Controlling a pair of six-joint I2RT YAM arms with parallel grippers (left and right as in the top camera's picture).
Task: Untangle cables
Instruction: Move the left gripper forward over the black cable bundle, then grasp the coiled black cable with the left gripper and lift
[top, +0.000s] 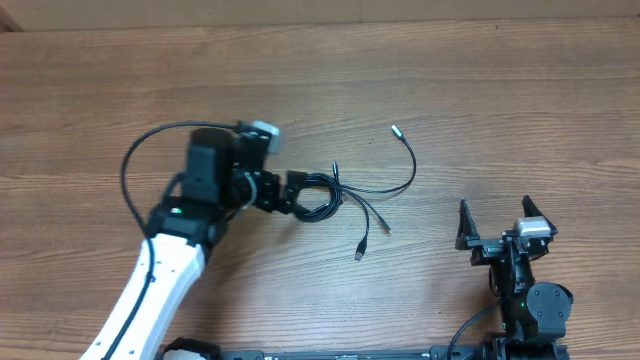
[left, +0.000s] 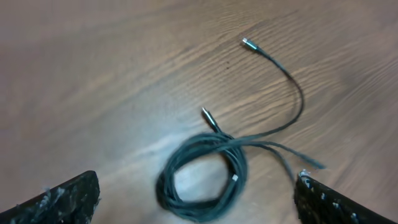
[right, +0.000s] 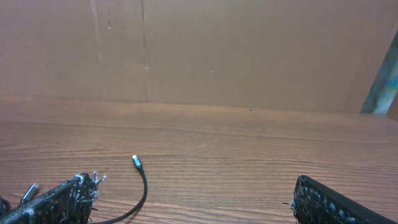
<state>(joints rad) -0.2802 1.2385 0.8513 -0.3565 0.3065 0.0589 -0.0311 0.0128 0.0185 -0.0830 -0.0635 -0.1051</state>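
The cables (top: 322, 197) lie mid-table as a small black coil with loose strands. One strand arcs right and up to a silver plug (top: 395, 129); two shorter ends (top: 361, 254) trail toward the front. My left gripper (top: 303, 195) is open at the coil's left edge. In the left wrist view the coil (left: 231, 182) lies between its spread fingers (left: 62, 199), nothing gripped. My right gripper (top: 495, 210) stands open at the front right, apart from the cables. The right wrist view shows the silver plug (right: 135, 162) ahead of its left finger (right: 62, 202).
Bare wooden table (top: 500, 80) all round. A thick black arm wire (top: 135, 160) loops left of the left arm. A brown board wall (right: 249, 50) stands behind the table in the right wrist view.
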